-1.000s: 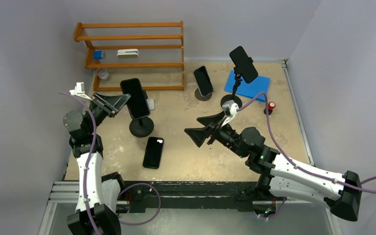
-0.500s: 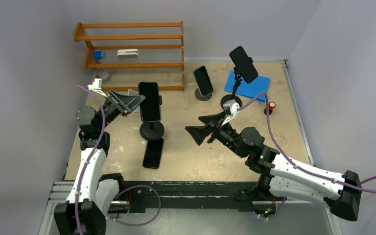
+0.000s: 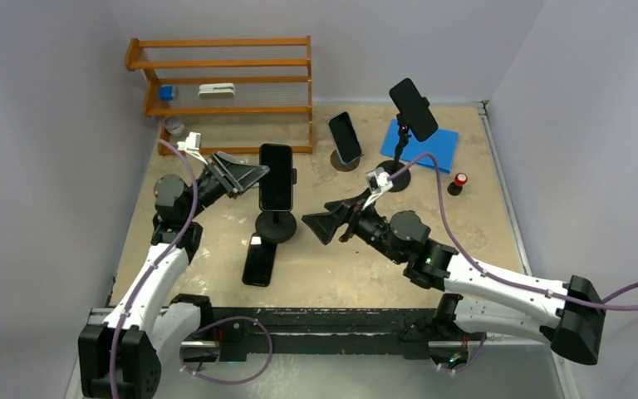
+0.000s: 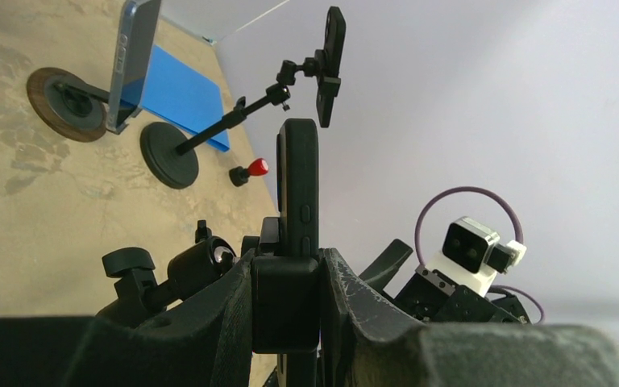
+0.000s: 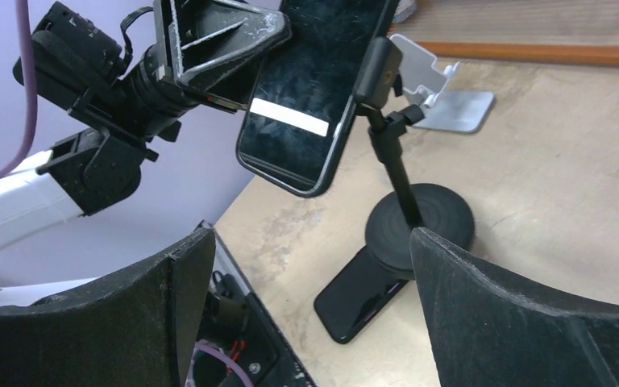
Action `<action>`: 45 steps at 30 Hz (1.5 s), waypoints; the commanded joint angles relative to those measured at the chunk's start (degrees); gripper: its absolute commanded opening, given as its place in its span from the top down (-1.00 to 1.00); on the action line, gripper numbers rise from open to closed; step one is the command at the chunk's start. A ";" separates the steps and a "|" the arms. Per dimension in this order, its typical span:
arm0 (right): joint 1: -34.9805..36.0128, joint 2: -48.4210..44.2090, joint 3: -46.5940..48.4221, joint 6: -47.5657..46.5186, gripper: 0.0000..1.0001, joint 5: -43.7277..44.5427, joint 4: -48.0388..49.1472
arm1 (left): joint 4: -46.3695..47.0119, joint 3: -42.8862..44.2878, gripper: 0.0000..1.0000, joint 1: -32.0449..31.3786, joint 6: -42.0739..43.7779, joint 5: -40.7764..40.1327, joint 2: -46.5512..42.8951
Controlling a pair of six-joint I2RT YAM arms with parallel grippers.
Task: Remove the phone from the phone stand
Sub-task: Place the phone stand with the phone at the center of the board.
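Note:
A black phone (image 3: 276, 176) stands upright in the clamp of a black phone stand whose round base (image 3: 276, 226) is held up off the table. My left gripper (image 3: 253, 173) is shut from the left on the clamp at the phone's side. In the left wrist view the fingers (image 4: 209, 322) squeeze the clamp block (image 4: 284, 302), with the phone's edge (image 4: 300, 185) rising above it. My right gripper (image 3: 316, 218) is open and empty, to the right of the stand. The right wrist view shows the phone (image 5: 314, 89), the stem (image 5: 395, 177) and the base (image 5: 419, 226) ahead of the spread right gripper (image 5: 310, 234).
A second black phone (image 3: 257, 264) lies flat, its far end under the stand's base. Behind are a wooden rack (image 3: 224, 83), a phone on a low round stand (image 3: 345, 137), a phone on a tall arm stand (image 3: 413, 108), a blue pad (image 3: 428, 148), a red knob (image 3: 460, 180) and a silver stand (image 5: 451, 105).
My left gripper has moved right with the stand and its phone, so the base now overlaps the flat phone. My right gripper has moved slightly left towards the stand and stays open.

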 commanded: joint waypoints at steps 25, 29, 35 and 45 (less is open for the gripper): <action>-11.05 8.18 2.57 15.59 -0.77 -13.39 6.67 | 23.60 0.38 1.00 -17.25 1.44 -9.63 8.15; -11.08 6.23 1.47 13.91 -0.77 -11.02 4.75 | 25.72 -0.98 1.00 -17.59 1.91 -9.81 8.77; -11.07 2.21 -0.86 11.06 -0.77 -7.30 1.95 | 26.88 -4.63 1.00 -17.99 3.25 -9.83 7.95; -11.08 -0.13 -4.13 6.81 -0.76 -3.90 0.48 | 26.57 -11.09 1.00 -19.87 3.99 -8.73 7.04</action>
